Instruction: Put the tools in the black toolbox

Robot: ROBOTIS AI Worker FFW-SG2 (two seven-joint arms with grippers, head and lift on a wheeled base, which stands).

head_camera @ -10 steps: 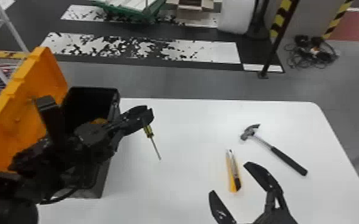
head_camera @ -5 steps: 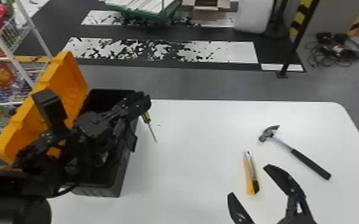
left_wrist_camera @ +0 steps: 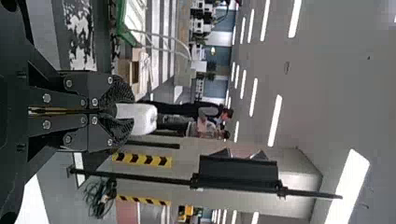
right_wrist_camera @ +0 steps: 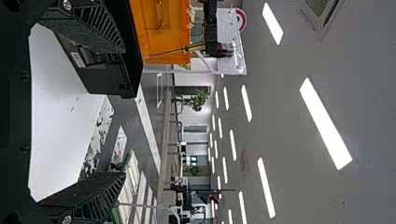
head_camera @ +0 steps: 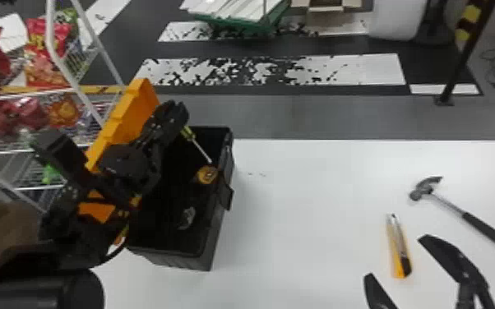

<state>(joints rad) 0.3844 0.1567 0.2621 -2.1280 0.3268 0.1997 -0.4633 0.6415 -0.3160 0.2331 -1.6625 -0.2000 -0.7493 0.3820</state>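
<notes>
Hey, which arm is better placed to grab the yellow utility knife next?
Right, I'd say. The right gripper is open, close by the utility knife. The left gripper is busy holding the screwdriver over the black toolbox, well off to the left.

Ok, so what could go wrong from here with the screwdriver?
The screwdriver slants tip-down from the left fingers, so if dropped it could hit the round yellow thing in the toolbox. The left arm overlaps the open lid in the head view and might knock it.
</notes>
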